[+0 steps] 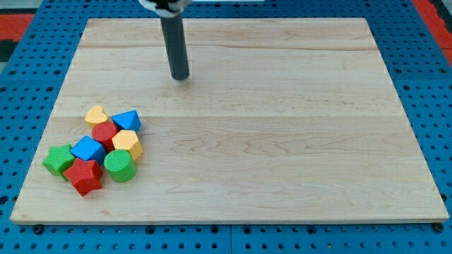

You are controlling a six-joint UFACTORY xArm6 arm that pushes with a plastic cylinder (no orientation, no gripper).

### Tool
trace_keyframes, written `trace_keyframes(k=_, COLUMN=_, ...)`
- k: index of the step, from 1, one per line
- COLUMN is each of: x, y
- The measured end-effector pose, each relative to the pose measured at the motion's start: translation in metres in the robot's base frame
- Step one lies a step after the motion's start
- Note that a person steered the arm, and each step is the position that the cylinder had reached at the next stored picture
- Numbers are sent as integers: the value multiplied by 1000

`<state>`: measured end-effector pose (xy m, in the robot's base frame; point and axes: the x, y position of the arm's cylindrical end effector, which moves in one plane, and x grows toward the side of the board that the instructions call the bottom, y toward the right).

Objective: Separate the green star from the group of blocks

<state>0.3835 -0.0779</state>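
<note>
A: Lighting, item one?
B: Bright, even, overhead; wooden board [282,141] evenly lit, no glare.
A: Shadows?
B: Soft, short, hugging the blocks; faint one at my tip [181,76].
A: Sharpness?
B: Centre crisp; the rod's top edge slightly blurred.

Green star [58,159], red star [84,176]

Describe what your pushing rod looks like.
It is a straight, round rod, dark grey to black, smooth, with no markings I can make out. My tip is a plain blunt end. At the view's top the rod meets a white-and-black fitting, mostly cut off. No cables show.
</note>
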Motion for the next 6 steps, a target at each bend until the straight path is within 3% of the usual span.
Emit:
trace_keyframes(k=1, x=64, y=44)
trace_keyframes(k=2, x=113, y=52)
trace_keyframes(k=4, x=205, y=23)
trace_keyframes(k=5, x=235, y=25)
trace_keyframes(k=6, x=235, y=4)
